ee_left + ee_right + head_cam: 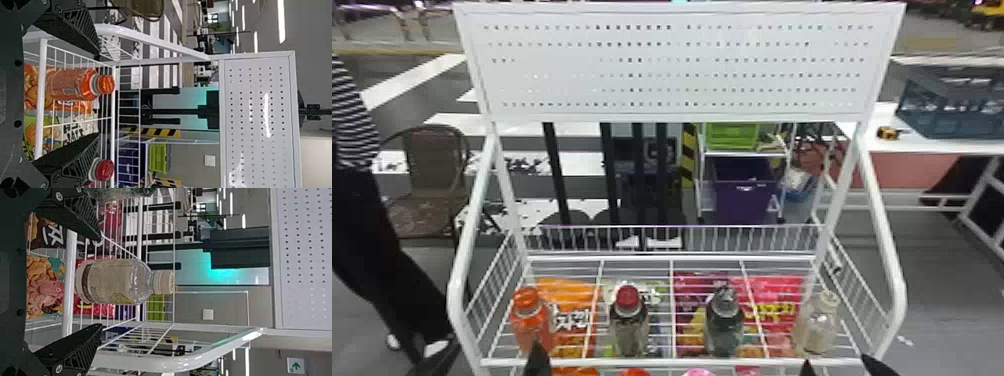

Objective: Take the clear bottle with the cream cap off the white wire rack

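Four bottles on the white wire rack, clear bottle rightmost, its cap from above in head view, its label in right wrist view, left gripper and right gripper with fingers apart.

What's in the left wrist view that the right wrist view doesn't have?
Left wrist view: the orange bottle, the red-capped bottle and the left tool, open.
Right wrist view: the clear bottle with the cream cap, a green-arrow sign and the right tool, open.
Both: the white wire rack and its perforated white panel.
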`<state>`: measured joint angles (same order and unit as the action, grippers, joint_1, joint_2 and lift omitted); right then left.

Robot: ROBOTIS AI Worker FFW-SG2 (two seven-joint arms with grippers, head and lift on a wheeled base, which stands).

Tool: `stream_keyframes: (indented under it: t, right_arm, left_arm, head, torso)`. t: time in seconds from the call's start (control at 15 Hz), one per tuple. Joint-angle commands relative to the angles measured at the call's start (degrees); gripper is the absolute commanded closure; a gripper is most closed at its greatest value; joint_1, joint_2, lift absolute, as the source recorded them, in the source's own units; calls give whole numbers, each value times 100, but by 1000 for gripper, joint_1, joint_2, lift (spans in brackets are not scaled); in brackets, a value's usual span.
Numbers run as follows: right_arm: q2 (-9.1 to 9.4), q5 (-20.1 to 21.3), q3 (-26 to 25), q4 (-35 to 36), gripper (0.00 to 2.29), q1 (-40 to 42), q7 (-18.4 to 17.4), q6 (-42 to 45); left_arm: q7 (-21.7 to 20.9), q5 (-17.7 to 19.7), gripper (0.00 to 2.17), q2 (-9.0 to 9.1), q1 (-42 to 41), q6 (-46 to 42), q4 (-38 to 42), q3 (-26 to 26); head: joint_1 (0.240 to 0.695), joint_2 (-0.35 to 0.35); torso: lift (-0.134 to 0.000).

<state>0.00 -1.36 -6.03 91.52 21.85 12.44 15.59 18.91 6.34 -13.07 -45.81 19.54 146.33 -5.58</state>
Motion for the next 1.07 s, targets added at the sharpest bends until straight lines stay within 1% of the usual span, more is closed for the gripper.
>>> stream_keyframes:
  t: [0.0, 0.13, 0.33, 0.4, 0.47, 0.53, 0.6, 0.73, 0.8, 0.93, 1.0]
  right_arm:
    - [5, 171, 85, -459, 113, -418, -146, -26]
    - [5, 197, 173, -644, 113, -647, -251, -26]
    - [5, 382, 199, -952, 113, -1095, -339, -114]
    - [5, 434, 199, -960, 113, -1218, -462, -219]
    - [5, 443, 199, -969, 113, -1297, -462, -360]
    - [5, 452, 199, -960, 221, -1367, -462, -571]
    - [5, 470, 208, -943, 545, -1394, -462, -817]
    - [5, 470, 208, -855, 1349, -1359, -567, -834]
    - [5, 478, 225, -741, 1575, -1297, -576, -834]
    - [5, 452, 217, -363, 1598, -1086, -576, -870]
    - [5, 355, 225, -64, 1595, -910, -576, -1063]
  left_arm:
    - [-1, -27, 144, -12, -25, 11, 10, 5]
    - [-1, -27, 144, -20, -51, 11, 10, 22]
    - [-10, -27, 144, -47, -69, 29, 1, 31]
    - [-10, -27, 144, -47, -69, 29, 1, 40]
    - [-19, -27, 144, -47, -69, 11, -8, 40]
    - [-27, -27, 144, -47, -69, 11, -25, 40]
    - [-27, -27, 144, -47, -69, 11, -34, 40]
    - [-19, -27, 144, -47, -60, 11, -34, 40]
    - [-19, -27, 144, -47, -51, 11, -25, 40]
    - [-27, -27, 144, -47, -42, 11, -17, 5]
    - [-19, -27, 144, -38, -34, 11, -17, -13]
  head:
    - [499, 0]
    - [499, 0]
    - [499, 0]
    - [499, 0]
    - [499, 0]
    - [499, 0]
    - [499, 0]
    - [499, 0]
    - [499, 0]
    - [499, 0]
    - [499, 0]
  torso:
    - [0]
    - [0]
    - [0]
    - [0]
    - [0]
    - [0]
    - [0]
    - [0]
    - [0]
    - [0]
    - [0]
